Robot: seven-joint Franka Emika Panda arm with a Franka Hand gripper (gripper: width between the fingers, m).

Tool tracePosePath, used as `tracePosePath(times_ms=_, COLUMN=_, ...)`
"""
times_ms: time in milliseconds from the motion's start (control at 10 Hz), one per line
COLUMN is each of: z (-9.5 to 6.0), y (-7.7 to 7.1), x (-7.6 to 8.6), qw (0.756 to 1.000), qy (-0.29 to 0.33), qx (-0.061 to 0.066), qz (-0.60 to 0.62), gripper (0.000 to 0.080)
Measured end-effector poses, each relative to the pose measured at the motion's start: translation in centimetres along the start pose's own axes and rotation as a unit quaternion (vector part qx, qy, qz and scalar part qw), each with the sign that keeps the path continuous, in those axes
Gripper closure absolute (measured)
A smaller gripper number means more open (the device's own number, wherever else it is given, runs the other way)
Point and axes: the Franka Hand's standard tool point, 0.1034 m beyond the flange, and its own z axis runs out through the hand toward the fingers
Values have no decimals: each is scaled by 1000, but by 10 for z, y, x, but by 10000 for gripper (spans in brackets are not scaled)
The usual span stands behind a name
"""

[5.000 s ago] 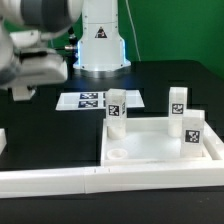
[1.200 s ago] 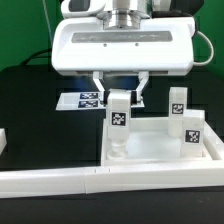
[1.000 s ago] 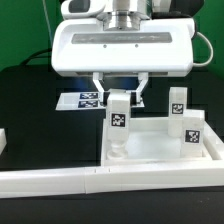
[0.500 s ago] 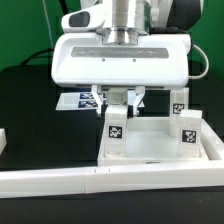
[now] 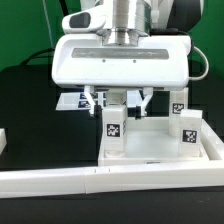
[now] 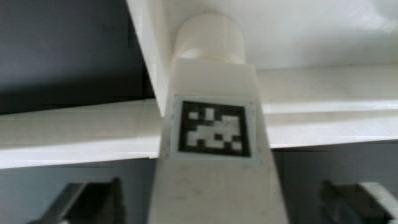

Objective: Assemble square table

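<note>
The square table's white top (image 5: 160,152) lies flat in the middle of the exterior view. One tagged white leg post (image 5: 117,126) stands upright at the top's near-left corner. My gripper (image 5: 122,98) hangs straight over this post, open, with a finger on each side of its upper end and a gap at both. In the wrist view the post (image 6: 214,100) runs up the middle between the dark fingers (image 6: 89,200), clear of them, and my gripper (image 6: 217,205) straddles it. Two more tagged posts (image 5: 186,128) stand at the top's right side.
A long white L-shaped rail (image 5: 60,181) runs along the front and up the right side of the top. The marker board (image 5: 72,101) lies on the black table behind, partly hidden by my hand. A white robot base stands at the back.
The gripper came across to the leg post at the top's corner, and in the last half second its fingers spread off the post. The post stays upright.
</note>
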Motion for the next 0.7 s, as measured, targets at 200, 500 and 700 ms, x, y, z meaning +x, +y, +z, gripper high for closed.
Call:
tracePosePath(times_ms=200, z=0, y=0, x=0, qw=1000, qy=0, qx=0, qz=0, gripper=182)
tracePosePath(times_ms=500, z=0, y=0, x=0, qw=1000, qy=0, qx=0, qz=0, gripper=151)
tracePosePath(times_ms=700, z=0, y=1, x=0, qw=1000, qy=0, qx=0, qz=0, gripper=150)
